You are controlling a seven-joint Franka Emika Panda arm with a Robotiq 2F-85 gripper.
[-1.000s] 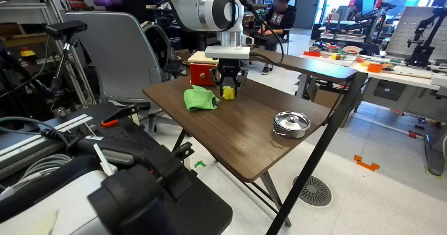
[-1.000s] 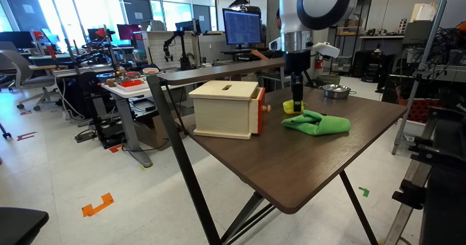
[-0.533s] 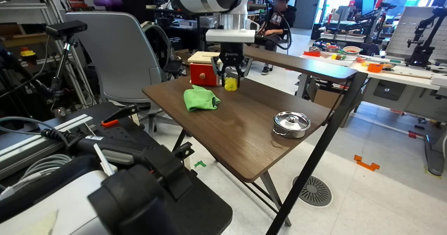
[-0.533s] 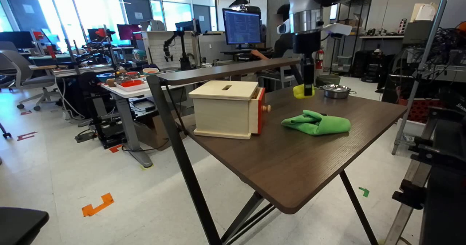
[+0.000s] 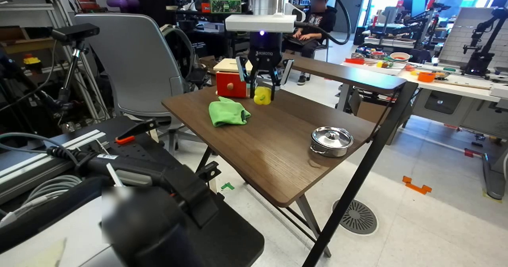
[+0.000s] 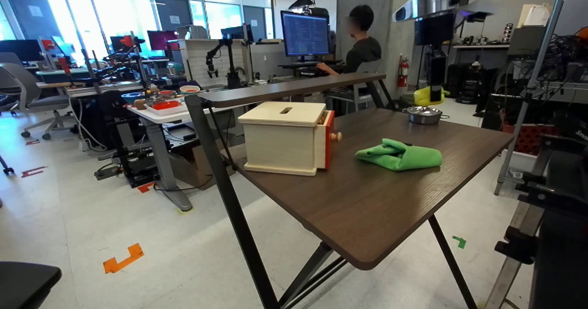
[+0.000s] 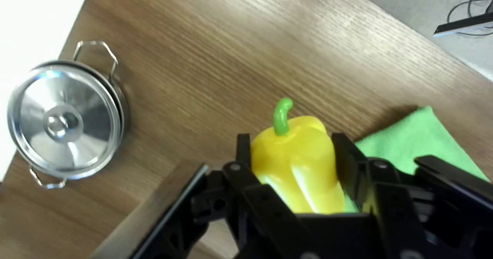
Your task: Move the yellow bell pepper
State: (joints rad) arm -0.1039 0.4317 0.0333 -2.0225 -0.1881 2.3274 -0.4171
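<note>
Yellow bell pepper (image 7: 296, 162): held in the air, clear of the surface (image 5: 274, 152). In the wrist view it shows between the lidded pot (image 7: 65, 120), well to its left, and the green cloth (image 7: 420, 143) at right. Tool (image 7: 292, 147): pinching the pepper, one finger on each flank. Hazards, as judged: the glossy, rounded flanks may give poor purchase, so a jerky move could let the pepper twist or drop; a low path leftward could strike the pot. The order names no destination, so a wrong set-down is possible. Orientation: stem (image 7: 282, 116) toward the far edge of the wrist view, leaning slightly left; in an exterior view the pepper (image 6: 421, 96) has its stem to the right, long axis roughly level.
</note>
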